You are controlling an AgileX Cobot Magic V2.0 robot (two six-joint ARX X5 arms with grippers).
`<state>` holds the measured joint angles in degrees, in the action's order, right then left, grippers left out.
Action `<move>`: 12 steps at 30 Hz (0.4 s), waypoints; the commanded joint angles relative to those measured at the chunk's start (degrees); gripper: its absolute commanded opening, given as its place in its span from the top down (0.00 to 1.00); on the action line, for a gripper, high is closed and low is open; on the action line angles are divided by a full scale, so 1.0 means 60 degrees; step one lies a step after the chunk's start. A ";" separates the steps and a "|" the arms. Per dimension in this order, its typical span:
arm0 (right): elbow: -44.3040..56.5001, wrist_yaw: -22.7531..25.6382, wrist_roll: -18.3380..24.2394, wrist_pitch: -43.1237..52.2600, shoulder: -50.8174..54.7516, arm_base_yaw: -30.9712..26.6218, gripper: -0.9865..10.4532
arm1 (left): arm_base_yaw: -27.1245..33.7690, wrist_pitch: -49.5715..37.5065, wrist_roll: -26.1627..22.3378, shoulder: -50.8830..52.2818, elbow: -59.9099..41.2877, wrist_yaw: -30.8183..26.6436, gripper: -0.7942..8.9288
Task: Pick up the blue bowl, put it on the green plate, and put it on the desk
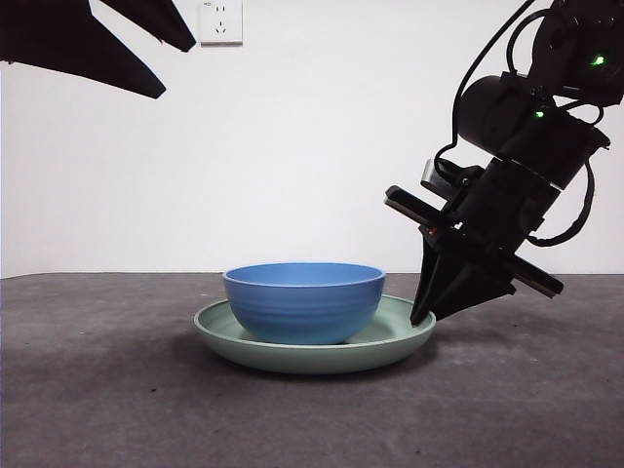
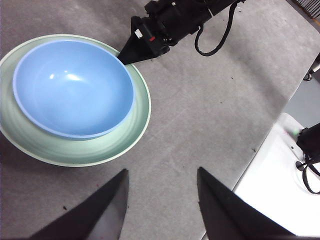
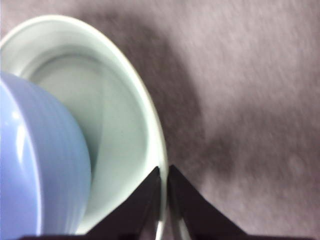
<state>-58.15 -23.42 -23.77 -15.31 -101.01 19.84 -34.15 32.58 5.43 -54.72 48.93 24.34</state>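
The blue bowl (image 1: pixel 302 302) (image 2: pixel 72 87) (image 3: pixel 35 165) sits upright inside the green plate (image 1: pixel 400 336) (image 2: pixel 135 125) (image 3: pixel 120 125), which lies flat on the desk (image 1: pixel 526 409). My right gripper (image 1: pixel 421 314) (image 2: pixel 125 54) (image 3: pixel 164 172) leans down at the plate's right rim. Its jaws stand on either side of the rim and are closed on it. My left gripper (image 2: pixel 161 185) is open and holds nothing. It hangs high above the desk, off to the side of the plate, and shows as dark tips (image 1: pixel 146 49) at the top left of the front view.
A white surface (image 2: pixel 280 170) borders the desk's edge in the left wrist view. A wall socket (image 1: pixel 220 21) sits on the white wall behind. Bare desk lies all around the plate.
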 commanded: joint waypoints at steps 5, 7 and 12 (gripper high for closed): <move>-0.0179 -0.0018 0.0284 -0.0149 -0.0146 0.0058 0.77 | -0.0055 -0.0076 -0.0047 -0.0051 0.0076 0.0036 0.69; -0.0182 -0.0022 0.0284 -0.0171 -0.0142 0.0058 0.72 | -0.0055 -0.0076 -0.0047 -0.0051 0.0076 0.0036 0.69; -0.0186 0.0164 0.0288 -0.0339 0.0044 0.0044 0.72 | -0.0055 -0.0076 -0.0047 -0.0051 0.0076 0.0036 0.69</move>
<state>-58.15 -22.92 -22.74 -17.45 -100.77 19.84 -34.15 32.58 5.43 -54.72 48.93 24.32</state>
